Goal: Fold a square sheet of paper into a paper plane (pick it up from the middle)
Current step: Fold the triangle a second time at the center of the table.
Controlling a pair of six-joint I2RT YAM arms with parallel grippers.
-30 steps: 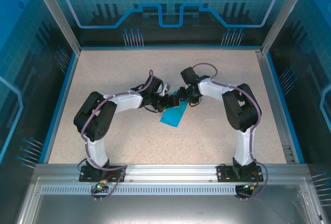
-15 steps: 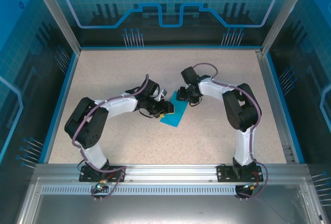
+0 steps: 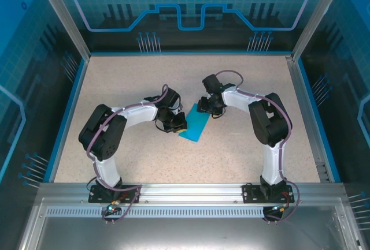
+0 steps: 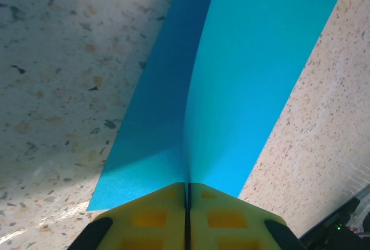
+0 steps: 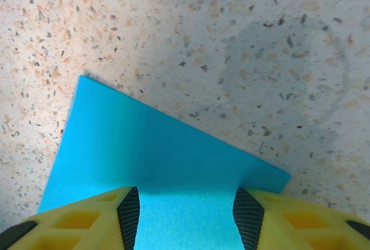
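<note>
Left arm has swung its elbow inward since half a second ago, and its claw now covers less of the blue sheet on the table.

From above, the sheet lies between the claws. Its long axis runs near to far, leaning right at the far end. The left gripper is at its left long edge and the right gripper at its far end.

At the left wrist, the left gripper is pinched tight on the sheet's edge, and one layer bows up away from it.

At the right wrist, the right gripper is spread wide, with the sheet's end flat between its fingers. I'd guess the lifted layer gets carried across that long axis.
</note>
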